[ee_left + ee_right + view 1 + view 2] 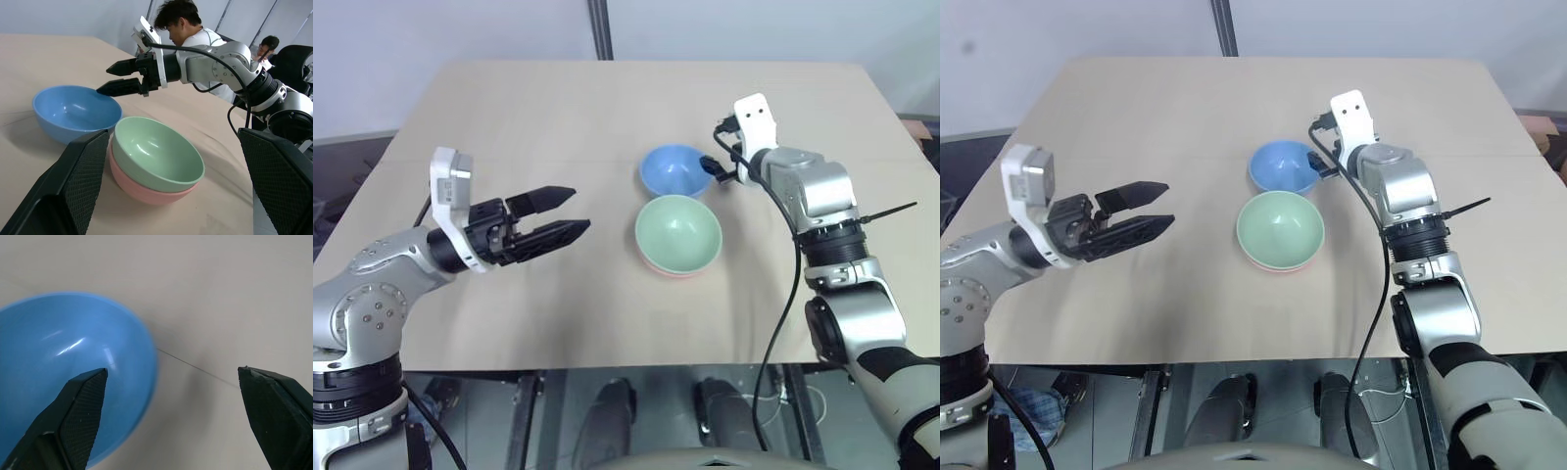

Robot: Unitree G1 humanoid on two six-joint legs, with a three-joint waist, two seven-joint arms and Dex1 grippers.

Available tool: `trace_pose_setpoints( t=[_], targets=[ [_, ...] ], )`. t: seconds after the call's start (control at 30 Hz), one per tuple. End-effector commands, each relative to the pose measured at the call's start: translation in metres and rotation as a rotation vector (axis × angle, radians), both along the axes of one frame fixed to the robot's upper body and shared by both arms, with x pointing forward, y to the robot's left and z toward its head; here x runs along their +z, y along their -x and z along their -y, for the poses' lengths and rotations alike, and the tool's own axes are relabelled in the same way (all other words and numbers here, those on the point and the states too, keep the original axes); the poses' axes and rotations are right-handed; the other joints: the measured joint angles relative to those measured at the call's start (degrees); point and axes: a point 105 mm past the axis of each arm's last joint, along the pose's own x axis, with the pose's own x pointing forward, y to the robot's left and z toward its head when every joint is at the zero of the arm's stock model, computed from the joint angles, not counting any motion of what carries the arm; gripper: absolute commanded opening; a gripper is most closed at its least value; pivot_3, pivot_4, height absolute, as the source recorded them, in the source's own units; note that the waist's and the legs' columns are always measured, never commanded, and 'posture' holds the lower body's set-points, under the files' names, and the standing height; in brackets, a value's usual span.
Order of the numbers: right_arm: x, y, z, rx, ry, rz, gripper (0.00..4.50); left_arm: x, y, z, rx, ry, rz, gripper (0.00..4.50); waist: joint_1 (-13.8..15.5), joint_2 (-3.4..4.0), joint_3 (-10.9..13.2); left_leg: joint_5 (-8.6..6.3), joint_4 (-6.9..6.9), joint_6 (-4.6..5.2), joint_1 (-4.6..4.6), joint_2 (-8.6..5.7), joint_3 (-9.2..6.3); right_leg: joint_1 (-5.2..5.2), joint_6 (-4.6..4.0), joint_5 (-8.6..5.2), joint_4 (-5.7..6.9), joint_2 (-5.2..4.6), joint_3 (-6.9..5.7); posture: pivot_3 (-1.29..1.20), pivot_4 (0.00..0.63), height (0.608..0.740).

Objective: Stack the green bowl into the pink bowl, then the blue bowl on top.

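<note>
The green bowl (678, 232) sits nested in the pink bowl (671, 273), of which a thin rim shows beneath it, at the middle of the table. Just behind them stands the blue bowl (672, 168), upright and on its own. My right gripper (712, 167) is open at the blue bowl's right rim. In the right wrist view one of its fingers (80, 416) hangs over the bowl's (58, 362) inside and the other is over bare table, nothing gripped. My left gripper (579, 208) is open and empty, hovering left of the stacked bowls, apart from them.
The bowls stand on a light wooden table (548, 108) with bare surface to the left and behind. Its front edge runs well below the stack. Beyond the table's far side, in the left wrist view, a person (188, 24) sits, with another person (266, 46) farther back.
</note>
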Motion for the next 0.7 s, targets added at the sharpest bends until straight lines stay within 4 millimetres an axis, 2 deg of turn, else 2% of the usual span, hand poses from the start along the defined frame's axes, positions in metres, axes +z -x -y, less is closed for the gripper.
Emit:
trace_pose_setpoints(
  t=[0.03,0.23,0.5,0.6,0.7],
  targets=[
    [0.012,0.003,0.001,-0.039,-0.106,-0.027,4.50,0.010,0.002,0.003,-0.021,-0.013,0.054,4.44,0.0,0.00,0.0,0.00,0.00,0.00,0.00,0.00,0.00,0.00,0.00,0.00,0.00,0.00,0.00,0.00,0.150,0.740],
    [-0.013,0.019,-0.012,-0.047,-0.250,-0.207,4.50,0.011,0.000,0.005,-0.035,-0.006,0.054,4.44,-0.1,0.01,0.0,0.00,0.00,0.00,0.01,0.01,0.02,-0.04,0.00,0.00,0.09,0.01,0.02,0.00,0.150,0.740],
    [-0.026,0.031,-0.025,-0.035,-0.279,-0.269,4.50,0.011,-0.001,0.005,-0.044,-0.011,0.053,4.44,-0.1,0.01,0.0,0.00,0.00,0.01,0.03,0.00,0.04,-0.06,-0.01,-0.01,0.20,0.02,0.04,0.00,0.150,0.740],
    [-0.028,0.032,-0.027,-0.031,-0.276,-0.267,3.61,0.010,-0.001,0.005,-0.045,-0.014,0.054,4.50,-0.2,0.02,0.0,0.00,0.00,0.01,0.04,0.00,0.04,-0.07,-0.01,-0.01,0.22,0.02,0.04,0.00,0.150,0.740],
    [-0.026,0.032,-0.028,-0.029,-0.276,-0.260,2.11,0.010,-0.001,0.005,-0.044,-0.013,0.055,4.50,-0.3,0.02,0.0,0.00,0.00,0.01,0.03,0.00,0.04,-0.07,-0.01,-0.01,0.22,0.02,0.05,0.00,0.150,0.740]
  ],
)
